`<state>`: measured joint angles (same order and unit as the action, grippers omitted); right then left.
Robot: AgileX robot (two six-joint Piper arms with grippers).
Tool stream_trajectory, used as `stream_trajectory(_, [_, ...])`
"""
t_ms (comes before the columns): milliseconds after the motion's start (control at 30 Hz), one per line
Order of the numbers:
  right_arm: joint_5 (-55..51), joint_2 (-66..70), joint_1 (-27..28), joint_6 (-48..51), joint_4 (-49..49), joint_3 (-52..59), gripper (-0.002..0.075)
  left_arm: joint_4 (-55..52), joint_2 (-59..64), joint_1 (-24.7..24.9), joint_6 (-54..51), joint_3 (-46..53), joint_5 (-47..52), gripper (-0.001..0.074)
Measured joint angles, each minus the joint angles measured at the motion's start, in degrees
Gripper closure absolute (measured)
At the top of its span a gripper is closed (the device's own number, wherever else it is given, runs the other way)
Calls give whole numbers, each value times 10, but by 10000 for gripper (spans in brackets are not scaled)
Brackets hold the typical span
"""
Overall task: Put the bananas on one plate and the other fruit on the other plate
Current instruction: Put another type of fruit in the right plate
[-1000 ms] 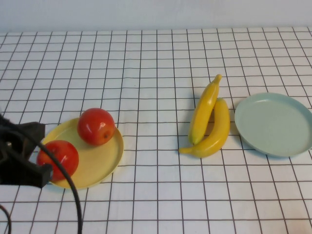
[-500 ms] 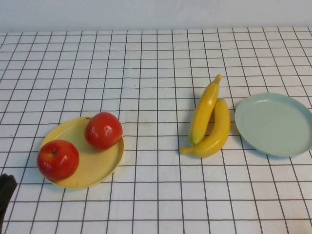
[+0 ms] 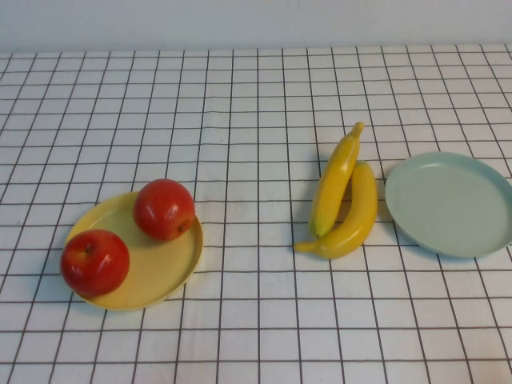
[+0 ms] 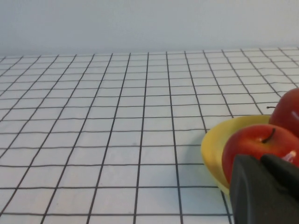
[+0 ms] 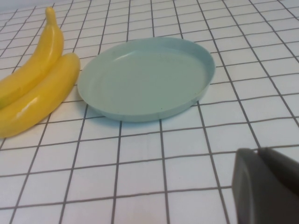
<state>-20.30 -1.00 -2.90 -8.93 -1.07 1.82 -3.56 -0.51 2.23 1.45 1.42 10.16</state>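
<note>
Left claw [image 4: 264, 191] closed, empty, near yellow plate [image 3: 164, 268] at surface's left near side. Right claw [image 5: 266, 186] closed, empty, near blue-green plate [image 3: 448, 204] at right edge, bare. Two red apples [image 3: 94, 262] [image 3: 164, 210] on yellow plate. Two bananas [image 3: 346, 226] [image 3: 334, 180] touching, on surface just left of blue-green plate.

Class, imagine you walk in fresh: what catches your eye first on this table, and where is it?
Two red apples sit on the yellow plate at the table's left. Right of centre, two bananas lie side by side on the checked cloth beside the empty blue-green plate. The left gripper and right gripper show only in their wrist views, shut.
</note>
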Motion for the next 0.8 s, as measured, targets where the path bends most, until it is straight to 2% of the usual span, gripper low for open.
stream_trajectory(300, [0,0,0,0,0,0,742,3,-1,-8,-6,0,88,736])
stream_trajectory(800, [0,0,0,0,-1,0,742,9,-1,-8,-6,0,91,736])
